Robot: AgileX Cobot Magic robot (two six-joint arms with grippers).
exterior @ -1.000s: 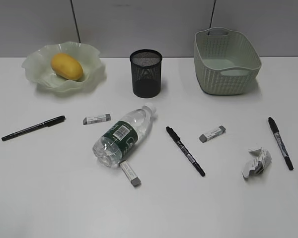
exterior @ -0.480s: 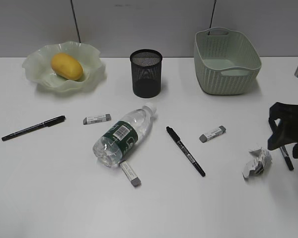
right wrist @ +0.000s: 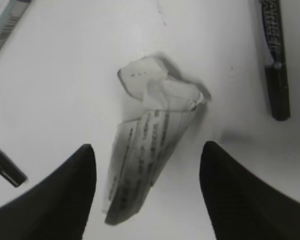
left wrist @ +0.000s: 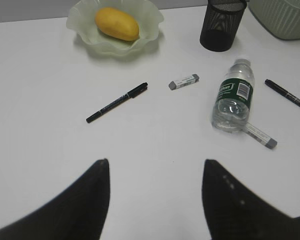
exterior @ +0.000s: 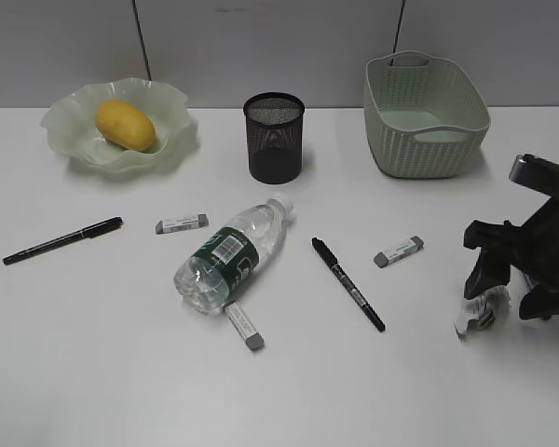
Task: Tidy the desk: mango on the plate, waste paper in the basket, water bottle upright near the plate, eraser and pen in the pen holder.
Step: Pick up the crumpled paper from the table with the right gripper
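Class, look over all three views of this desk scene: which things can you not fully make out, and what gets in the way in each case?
- Waste paper: exterior view, its top part is hidden behind the right gripper.
- Pen beside the paper: right wrist view, cut off by the top edge; exterior view, hidden behind the gripper.
- Basket: left wrist view, cut off at the top right corner.
- Pen holder: its inside is too dark to see.

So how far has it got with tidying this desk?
Done: the mango sits on the plate. In hand: the right gripper hangs open over the waste paper, not gripping. Left: the paper into the basket, the water bottle lying down, pens and erasers beside the pen holder.
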